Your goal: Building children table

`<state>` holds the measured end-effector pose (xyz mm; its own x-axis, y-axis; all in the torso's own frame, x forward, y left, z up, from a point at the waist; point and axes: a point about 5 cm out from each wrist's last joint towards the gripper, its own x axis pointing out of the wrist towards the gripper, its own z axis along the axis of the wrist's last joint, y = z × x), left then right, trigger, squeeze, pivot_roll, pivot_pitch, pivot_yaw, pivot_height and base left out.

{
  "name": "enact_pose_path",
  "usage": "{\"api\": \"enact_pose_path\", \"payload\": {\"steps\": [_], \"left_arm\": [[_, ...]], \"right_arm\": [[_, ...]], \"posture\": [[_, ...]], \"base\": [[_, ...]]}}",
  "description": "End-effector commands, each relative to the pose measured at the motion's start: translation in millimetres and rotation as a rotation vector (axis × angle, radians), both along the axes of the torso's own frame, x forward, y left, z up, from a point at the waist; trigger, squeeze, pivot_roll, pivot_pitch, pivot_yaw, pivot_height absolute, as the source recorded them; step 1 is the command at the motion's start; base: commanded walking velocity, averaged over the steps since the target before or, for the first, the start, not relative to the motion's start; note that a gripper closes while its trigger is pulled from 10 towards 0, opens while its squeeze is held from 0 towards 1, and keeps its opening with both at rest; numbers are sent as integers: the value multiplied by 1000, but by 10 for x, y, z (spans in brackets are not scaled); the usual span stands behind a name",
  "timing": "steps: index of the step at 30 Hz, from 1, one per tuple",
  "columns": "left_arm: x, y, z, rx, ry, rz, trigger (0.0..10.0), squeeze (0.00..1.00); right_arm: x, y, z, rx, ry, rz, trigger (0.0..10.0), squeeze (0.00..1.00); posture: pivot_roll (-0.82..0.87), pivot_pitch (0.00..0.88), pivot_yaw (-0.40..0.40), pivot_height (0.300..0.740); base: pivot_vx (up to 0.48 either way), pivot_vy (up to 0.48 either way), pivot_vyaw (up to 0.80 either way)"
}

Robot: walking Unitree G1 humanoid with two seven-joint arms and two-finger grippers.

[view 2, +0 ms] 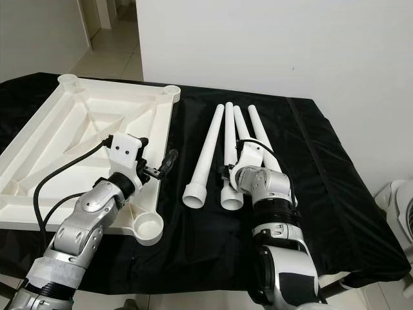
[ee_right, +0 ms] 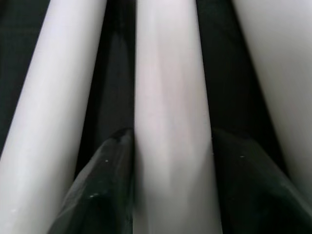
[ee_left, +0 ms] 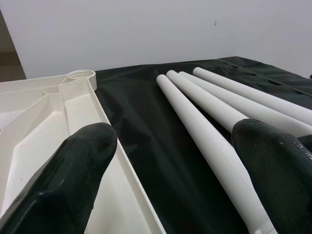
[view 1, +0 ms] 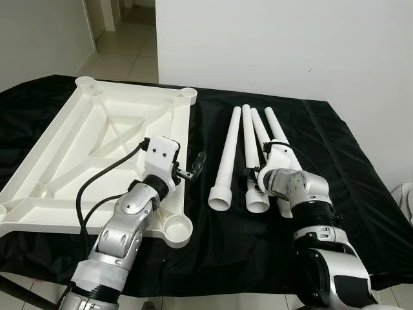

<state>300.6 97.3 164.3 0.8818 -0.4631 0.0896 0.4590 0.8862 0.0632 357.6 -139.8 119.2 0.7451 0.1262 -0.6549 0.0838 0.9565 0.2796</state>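
A white children's table top (view 1: 97, 129) lies upside down on the black cloth, with round leg sockets at its corners; the near one (view 1: 175, 229) is beside my left arm. Several white tapered legs (view 1: 226, 155) lie side by side to its right. My left gripper (view 1: 193, 166) hovers open over the table top's right rim, its fingers (ee_left: 87, 161) spread with nothing between them. My right gripper (view 1: 255, 177) is low over the legs' thick ends, its fingers (ee_right: 107, 185) pressed on both sides of the second leg from the left (ee_right: 170, 97).
The black cloth (view 1: 335, 161) covers a table that ends close in front of me and at the right. A white wall (view 1: 290, 39) stands right behind it. A tiled floor and doorway (view 1: 129, 45) open at the back left.
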Motion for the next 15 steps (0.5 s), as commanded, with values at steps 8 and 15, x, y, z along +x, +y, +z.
{"api": "enact_pose_path", "payload": {"steps": [8,15], "left_arm": [[4,-39,51,-13,1,-47,10000,0],[13,-25,66,-43,14,-43,10000,0]], "right_arm": [[-196,12,-367,31,216,63,0,0],[38,-23,274,84,-142,83,10000,0]], "posture": [[90,0,-34,740],[91,0,-35,740]], "base": [[0,0,0],[0,0,0]]}}
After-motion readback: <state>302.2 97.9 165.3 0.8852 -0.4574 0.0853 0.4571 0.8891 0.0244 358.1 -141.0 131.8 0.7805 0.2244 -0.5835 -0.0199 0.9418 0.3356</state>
